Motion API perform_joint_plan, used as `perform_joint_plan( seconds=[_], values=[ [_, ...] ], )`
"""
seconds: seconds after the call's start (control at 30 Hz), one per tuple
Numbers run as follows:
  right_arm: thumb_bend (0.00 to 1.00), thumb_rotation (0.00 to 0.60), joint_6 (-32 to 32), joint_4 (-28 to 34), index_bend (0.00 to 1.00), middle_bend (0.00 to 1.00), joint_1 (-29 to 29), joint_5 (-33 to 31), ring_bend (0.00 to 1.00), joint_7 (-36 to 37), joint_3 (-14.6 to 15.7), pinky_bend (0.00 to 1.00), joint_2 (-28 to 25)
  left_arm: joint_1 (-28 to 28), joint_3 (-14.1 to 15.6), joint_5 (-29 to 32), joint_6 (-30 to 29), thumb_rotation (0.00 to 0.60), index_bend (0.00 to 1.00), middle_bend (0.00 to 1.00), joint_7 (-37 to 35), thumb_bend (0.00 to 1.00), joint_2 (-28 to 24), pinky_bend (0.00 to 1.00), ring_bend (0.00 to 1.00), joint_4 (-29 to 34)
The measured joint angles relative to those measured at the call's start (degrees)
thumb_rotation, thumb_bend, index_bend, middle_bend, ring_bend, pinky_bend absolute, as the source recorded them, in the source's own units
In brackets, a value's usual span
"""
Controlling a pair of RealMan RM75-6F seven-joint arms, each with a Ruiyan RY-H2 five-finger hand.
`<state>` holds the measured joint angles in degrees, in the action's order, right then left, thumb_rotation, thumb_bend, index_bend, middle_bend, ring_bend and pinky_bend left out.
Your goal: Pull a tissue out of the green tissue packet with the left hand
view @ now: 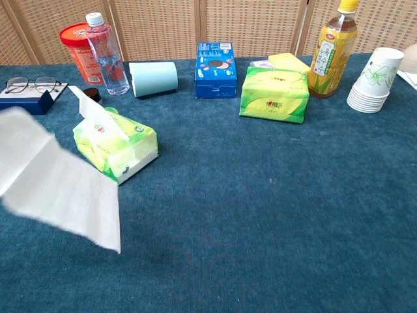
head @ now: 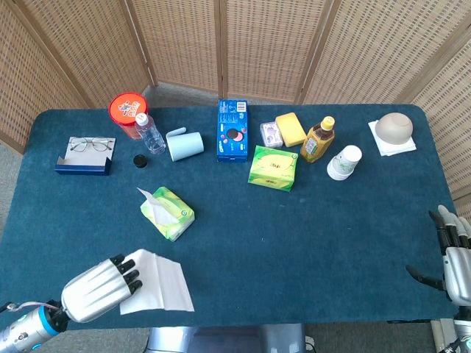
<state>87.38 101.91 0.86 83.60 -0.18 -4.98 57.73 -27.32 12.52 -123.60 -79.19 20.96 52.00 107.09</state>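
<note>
The green tissue packet [head: 169, 214] lies on the blue table left of centre, skewed, with a fresh tissue tip [head: 146, 195] poking up from its slot. In the chest view the packet [view: 119, 144] sits at the left. My left hand [head: 98, 291] is near the table's front left edge, well clear of the packet, and holds a pulled-out white tissue [head: 160, 284]. That tissue [view: 60, 189] hangs free and large in the chest view, where the hand itself is out of frame. My right hand [head: 451, 255] is at the far right edge, fingers apart, holding nothing.
A second green tissue pack [head: 272, 168] lies mid-table. Along the back are glasses on a blue case [head: 86, 154], an orange tub [head: 126, 107], a water bottle [head: 150, 133], a tipped blue cup [head: 185, 144], a blue box [head: 232, 129], a tea bottle [head: 318, 140] and paper cups [head: 344, 162].
</note>
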Motion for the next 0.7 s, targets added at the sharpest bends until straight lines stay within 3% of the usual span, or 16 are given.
perform_joint_plan(
  seconds=[0.13, 0.23, 0.27, 0.33, 0.4, 0.43, 0.5, 0.53, 0.57, 0.7],
  values=[
    [0.0, 0.6, 0.01, 0.02, 0.0, 0.0, 0.01, 0.05, 0.0, -0.34, 0.06, 0.0, 0.17, 1.19, 1.34, -0.44, 3.08, 0.6, 0.81, 0.76, 0.07, 0.6, 1.62, 0.78, 0.59, -5.38],
    [0.0, 0.6, -0.03, -0.04, 0.0, 0.0, 0.04, -0.2, 0.0, -0.48, -0.02, 0.0, 0.27, 2.11, 1.81, 0.06, 4.9, 0.6, 0.8, 0.69, 0.19, 0.6, 3.64, 0.77, 0.54, -9.38],
    [0.0, 0.6, -0.09, -0.08, 0.0, 0.0, 0.07, -0.28, 0.0, -0.56, -0.04, 0.0, 0.32, 2.48, 1.94, 0.42, 5.63, 0.6, 0.77, 0.63, 0.37, 0.6, 4.4, 0.75, 0.49, -10.89],
    [0.0, 0.6, -0.23, -0.12, 0.0, 0.0, 0.13, -0.35, 0.0, -0.75, -0.04, 0.0, 0.41, 2.99, 2.14, 1.13, 7.14, 0.6, 0.61, 0.37, 0.92, 0.58, 5.34, 0.64, 0.29, -13.08],
    [0.0, 0.6, -0.32, -0.13, 0.0, 0.0, 0.19, -0.35, 0.0, -1.02, -0.01, 0.0, 0.52, 3.59, 2.36, 2.46, 9.29, 0.6, 0.29, 0.05, 1.88, 0.41, 6.04, 0.41, 0.04, -15.12],
    [0.0, 0.6, -0.34, -0.13, 0.0, 0.0, 0.22, -0.33, 0.0, -1.16, 0.01, 0.0, 0.59, 3.82, 2.41, 3.05, 10.21, 0.6, 0.21, 0.01, 2.55, 0.33, 6.21, 0.34, 0.0, -15.82],
    [0.0, 0.6, -0.36, -0.09, 0.0, 0.0, 0.24, -0.27, 0.0, -1.31, 0.05, 0.0, 0.68, 4.35, 2.46, 4.8, 12.35, 0.6, 0.07, 0.0, 4.4, 0.09, 6.26, 0.24, 0.0, -16.62],
    [0.0, 0.6, -0.32, -0.08, 0.0, 0.0, 0.24, -0.24, 0.0, -1.32, 0.05, 0.0, 0.69, 4.58, 2.48, 5.96, 13.35, 0.6, 0.05, 0.0, 4.96, 0.04, 6.16, 0.23, 0.0, -16.58],
    [0.0, 0.6, -0.28, -0.07, 0.0, 0.0, 0.23, -0.21, 0.0, -1.34, 0.05, 0.0, 0.71, 4.87, 2.48, 7.83, 14.57, 0.6, 0.03, 0.0, 5.22, 0.0, 5.92, 0.21, 0.0, -16.23],
    [0.0, 0.6, -0.28, -0.09, 0.0, 0.0, 0.23, -0.31, 0.0, -1.46, 0.03, 0.0, 0.75, 6.06, 1.92, 14.41, 16.09, 0.6, 0.01, 0.0, 3.35, 0.0, 3.83, 0.16, 0.0, -13.07]
  ],
)
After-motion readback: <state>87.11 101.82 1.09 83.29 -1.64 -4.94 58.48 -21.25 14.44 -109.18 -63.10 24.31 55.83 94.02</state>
